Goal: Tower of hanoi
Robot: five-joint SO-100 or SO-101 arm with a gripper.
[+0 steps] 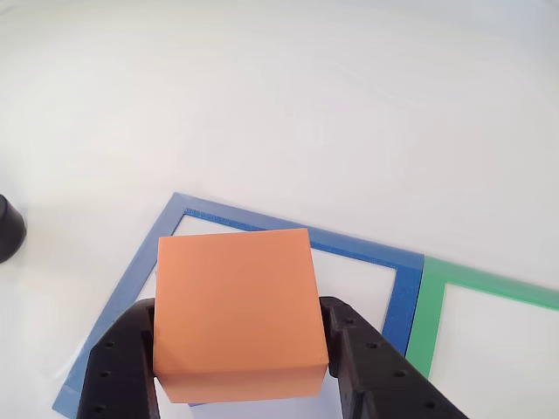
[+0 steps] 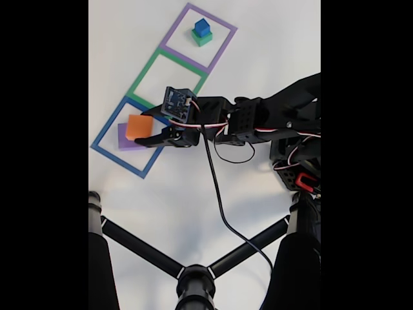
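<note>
The tool [image 1: 240, 362] is closed on the orange block [image 1: 236, 310], with one black finger [image 1: 118, 362] against its left face and the other against its right face in the other view. The block is held level, top face up, over the blue frame [image 1: 402, 292]. A sliver of a purple block [image 1: 262, 406] shows directly under the orange block in that view; whether the two touch cannot be determined. In the fixed view the orange block [image 2: 139, 126] sits over the purple block [image 2: 124, 140], which lies inside the blue frame [image 2: 103, 145] and protrudes to the lower left of the orange one. The tool [image 2: 147, 132] reaches the block from the right in the fixed view, with the arm [image 2: 258, 119] extending toward the right edge of the worktop [image 2: 258, 45]. Three square frames lie in a diagonal row on the white worktop, each touching the next: the blue frame at lower left, a green frame [image 2: 145, 74] in the middle, and a purple frame [image 2: 222, 26] at upper right. Inside the purple frame a blue block [image 2: 202, 26] rests on a green block [image 2: 202, 39]. A black stand [image 2: 193, 284] with spreading legs occupies the lower part of the fixed view. A black cable [image 2: 216, 194] runs from the arm down toward it
</note>
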